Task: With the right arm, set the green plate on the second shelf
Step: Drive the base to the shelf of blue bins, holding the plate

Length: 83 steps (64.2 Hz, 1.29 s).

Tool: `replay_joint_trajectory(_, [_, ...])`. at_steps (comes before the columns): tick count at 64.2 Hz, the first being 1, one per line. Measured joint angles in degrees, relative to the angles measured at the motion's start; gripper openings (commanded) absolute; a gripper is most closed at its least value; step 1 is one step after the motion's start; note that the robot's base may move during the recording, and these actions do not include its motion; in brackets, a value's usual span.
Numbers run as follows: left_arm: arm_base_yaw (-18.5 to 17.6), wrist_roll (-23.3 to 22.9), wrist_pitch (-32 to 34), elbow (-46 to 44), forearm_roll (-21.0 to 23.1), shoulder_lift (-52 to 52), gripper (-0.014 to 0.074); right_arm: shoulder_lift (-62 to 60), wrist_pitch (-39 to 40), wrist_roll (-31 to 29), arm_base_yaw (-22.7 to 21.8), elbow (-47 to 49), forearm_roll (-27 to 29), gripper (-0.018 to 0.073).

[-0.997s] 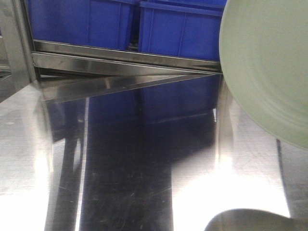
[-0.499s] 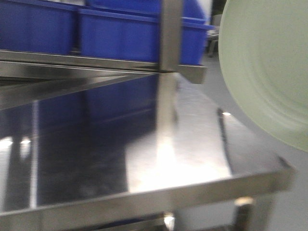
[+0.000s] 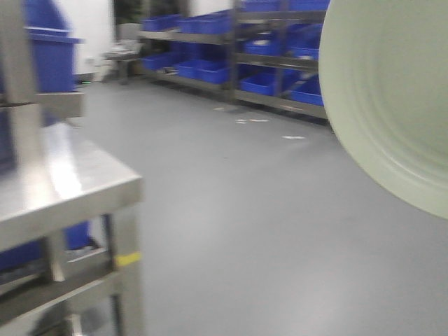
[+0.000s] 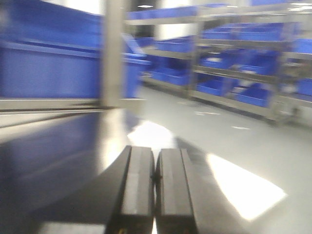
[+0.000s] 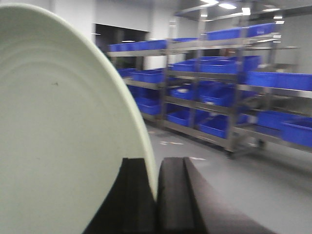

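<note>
Front view, far left: steel shelf unit (image 3: 63, 189), shiny top, its corner toward the camera. An upright post (image 3: 17, 63) rises from it, and there is yellow tape (image 3: 128, 259) on the front leg. A blue bin (image 3: 52, 59) sits behind the post, upper left. Middle: bare grey floor (image 3: 231, 231). Back: storage racks (image 3: 266, 56) loaded with blue bins, blurred. Right edge: green plate (image 3: 392, 91), tilted up nearly on edge, ringed concave face toward the camera, cropped at top and right. It is in the air, well apart from the steel shelf unit, with only floor below it. Whatever holds it is outside this view.

Left wrist view, left side: blurred blue bin wall and a steel post, with reflective steel surface below. Centre bottom: left gripper (image 4: 155, 183), two black fingers side by side, a narrow gap, nothing between them, hanging over the steel surface. Right: floor and racks, blurred.

Right wrist view: the green plate fills the left half, standing on edge, pale glossy face with faint rings. Its rim runs down into the right gripper (image 5: 156, 187) at bottom centre. The jaws are clamped on the rim, one black finger (image 5: 129, 204) against the plate's face, the other on the far side. Right of that: racks with blue bins across the grey floor.
</note>
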<state>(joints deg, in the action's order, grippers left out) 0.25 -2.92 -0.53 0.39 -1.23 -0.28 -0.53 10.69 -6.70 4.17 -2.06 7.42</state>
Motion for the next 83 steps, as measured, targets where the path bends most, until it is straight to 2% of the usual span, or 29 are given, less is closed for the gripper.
replay_joint_trajectory(83, [0.00,0.00,0.01,0.00,0.00,0.00,0.0130,-0.09,0.01,0.00,0.00,0.00,0.00,0.0054])
